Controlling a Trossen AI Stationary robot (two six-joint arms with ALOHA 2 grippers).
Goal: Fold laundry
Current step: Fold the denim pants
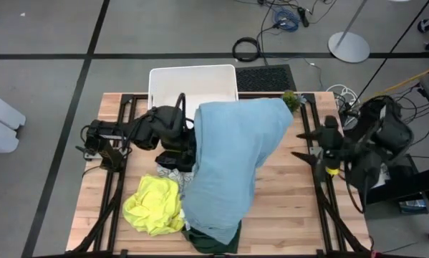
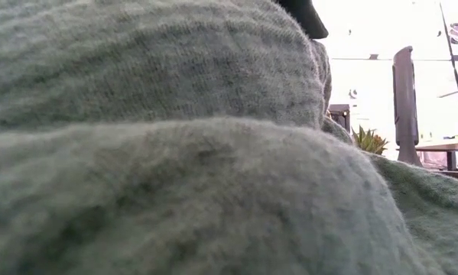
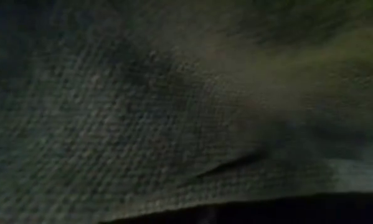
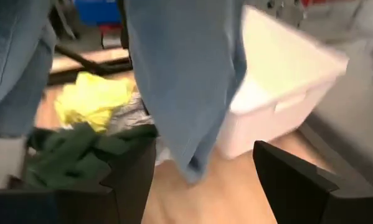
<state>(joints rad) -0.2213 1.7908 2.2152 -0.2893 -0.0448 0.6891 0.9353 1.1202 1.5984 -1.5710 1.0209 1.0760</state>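
A large light blue garment (image 1: 232, 158) hangs from my left gripper high over the table's middle, draped over my left arm's front end; it also fills the left wrist view (image 3: 174, 124). My left gripper is hidden under it. The bright yellow garment (image 1: 155, 204) lies at the near left, with the white, grey-patterned one (image 1: 167, 172) beside it. The dark green garment (image 1: 214, 240) lies under the blue one's near end. My right gripper (image 1: 299, 145) is open and empty to the right of the blue cloth, which hangs in front of it (image 4: 180, 74).
The white plastic bin (image 1: 193, 82) stands at the far edge behind the cloth. A small green plant (image 1: 291, 99) sits at the far right. Bare wood (image 1: 286, 201) shows at the near right. Grey-green cloth (image 2: 175, 153) fills the low view.
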